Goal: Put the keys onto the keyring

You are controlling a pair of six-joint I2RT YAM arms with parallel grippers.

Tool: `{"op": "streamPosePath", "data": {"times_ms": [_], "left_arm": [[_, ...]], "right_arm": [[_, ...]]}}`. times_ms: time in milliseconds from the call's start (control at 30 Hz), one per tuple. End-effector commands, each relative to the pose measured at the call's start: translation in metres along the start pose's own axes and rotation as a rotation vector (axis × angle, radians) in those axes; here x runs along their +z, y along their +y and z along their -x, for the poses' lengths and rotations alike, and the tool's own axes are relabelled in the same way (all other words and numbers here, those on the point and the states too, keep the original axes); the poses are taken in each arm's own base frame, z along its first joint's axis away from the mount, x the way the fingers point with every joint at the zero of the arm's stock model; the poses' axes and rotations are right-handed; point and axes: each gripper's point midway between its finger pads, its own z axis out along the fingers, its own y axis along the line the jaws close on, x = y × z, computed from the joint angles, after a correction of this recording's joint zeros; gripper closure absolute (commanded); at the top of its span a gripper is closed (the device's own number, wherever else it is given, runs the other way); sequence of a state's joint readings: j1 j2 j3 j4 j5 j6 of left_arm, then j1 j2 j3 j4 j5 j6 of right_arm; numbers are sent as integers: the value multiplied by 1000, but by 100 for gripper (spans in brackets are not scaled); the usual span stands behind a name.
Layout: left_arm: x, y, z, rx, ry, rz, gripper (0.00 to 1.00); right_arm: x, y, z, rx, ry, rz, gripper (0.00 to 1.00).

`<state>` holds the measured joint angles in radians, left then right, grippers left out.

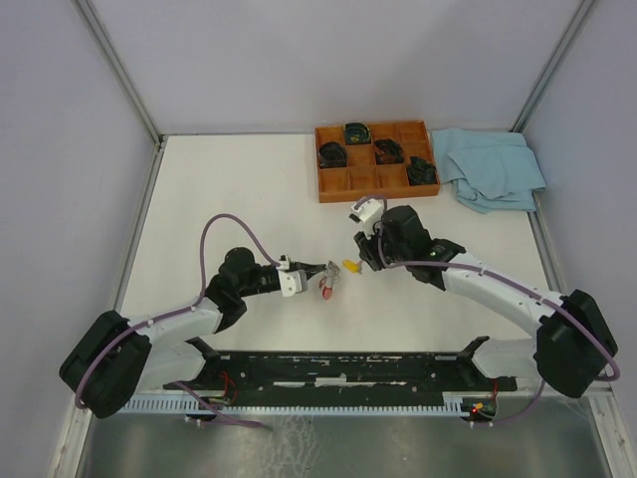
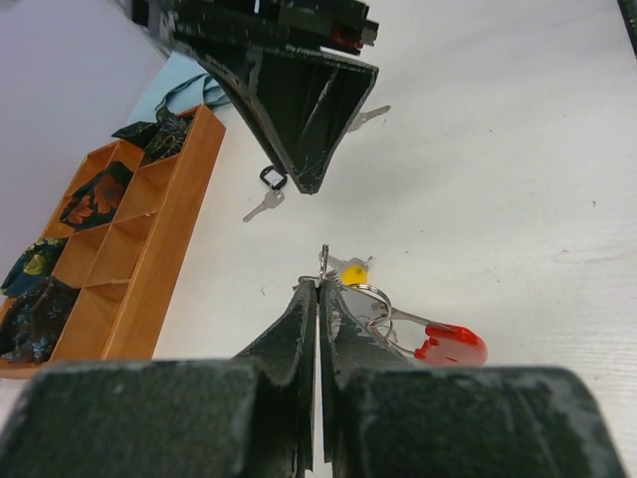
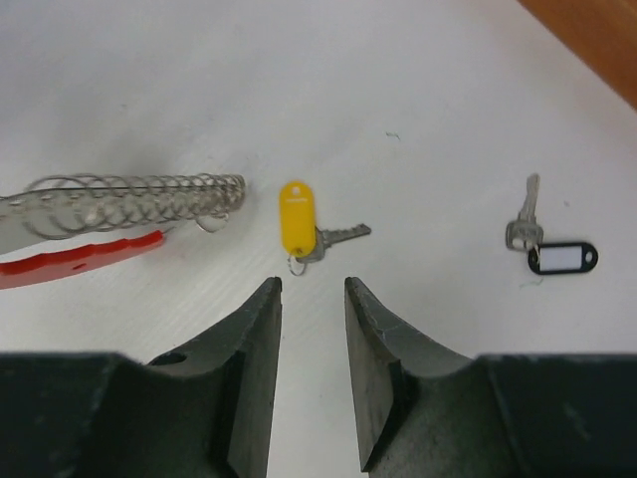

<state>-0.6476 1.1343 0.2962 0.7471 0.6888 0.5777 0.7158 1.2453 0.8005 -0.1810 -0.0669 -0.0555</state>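
Observation:
My left gripper (image 1: 322, 271) is shut on the thin silver keyring (image 2: 323, 261) and holds it edge-on at its tips (image 2: 318, 289). More silver loops (image 2: 373, 304) and the red band (image 2: 453, 344) hang off it to the right. In the right wrist view the ring is a blurred silver coil (image 3: 129, 194) above the red band (image 3: 80, 261). A yellow-capped key (image 3: 297, 216) lies flat on the table, also in the top view (image 1: 350, 266) and just behind the ring in the left wrist view (image 2: 352, 272). My right gripper (image 3: 313, 284) is open and empty just short of that key. Two other keys are seen in the left wrist view.
A plain silver key (image 3: 520, 227) with a black oval loop (image 3: 562, 257) lies right of the yellow key, also in the left wrist view (image 2: 264, 205). An orange compartment tray (image 1: 321, 196) with dark items stands at the back. A blue cloth (image 1: 493, 167) lies right of it.

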Motion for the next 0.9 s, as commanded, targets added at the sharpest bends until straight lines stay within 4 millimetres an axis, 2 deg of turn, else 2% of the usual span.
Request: {"op": "streamPosePath", "data": {"times_ms": [0, 267, 600, 867], "left_arm": [[0, 18, 14, 103, -21, 49, 97], [1, 18, 14, 96, -24, 45, 97], [2, 17, 13, 86, -24, 44, 97], [3, 16, 13, 83, -21, 42, 97]], "right_arm": [[8, -19, -14, 134, 105, -77, 61], [34, -13, -40, 126, 217, -38, 65], [58, 2, -52, 40, 194, 36, 63], [67, 6, -64, -26, 197, 29, 63]]}}
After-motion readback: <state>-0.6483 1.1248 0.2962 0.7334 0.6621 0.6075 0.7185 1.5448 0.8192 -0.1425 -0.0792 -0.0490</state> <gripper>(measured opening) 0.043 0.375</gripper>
